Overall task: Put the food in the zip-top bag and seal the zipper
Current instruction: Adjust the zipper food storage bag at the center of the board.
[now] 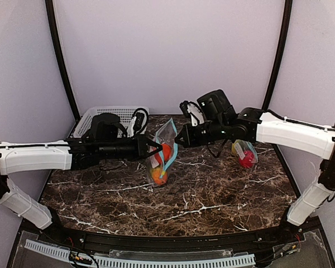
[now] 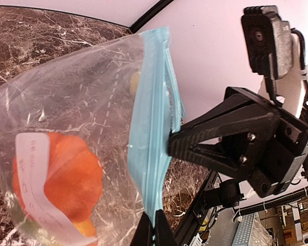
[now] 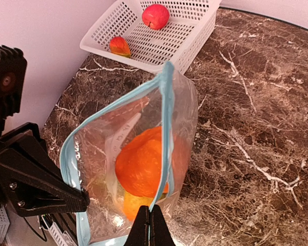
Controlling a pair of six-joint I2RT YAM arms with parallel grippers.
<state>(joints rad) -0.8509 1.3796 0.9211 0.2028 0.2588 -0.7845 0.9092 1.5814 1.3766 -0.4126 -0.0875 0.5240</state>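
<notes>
Zip-top bag (image 1: 163, 153), centre frame with orange food (image 3: 142, 165) inside, is being pinched at opposite ends of its blue zipper (image 2: 146, 154) by left gripper (image 2: 153, 229) and right gripper (image 3: 150, 223), both clamped on it; judged best: ends are being drawn apart evenly so the gaping tracks align.

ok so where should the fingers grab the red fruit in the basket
Grip the red fruit across its round middle, with the fingers coming straight down from above. It lies on the floor of the white basket, whose mesh walls block a side approach while the top is open.
</notes>
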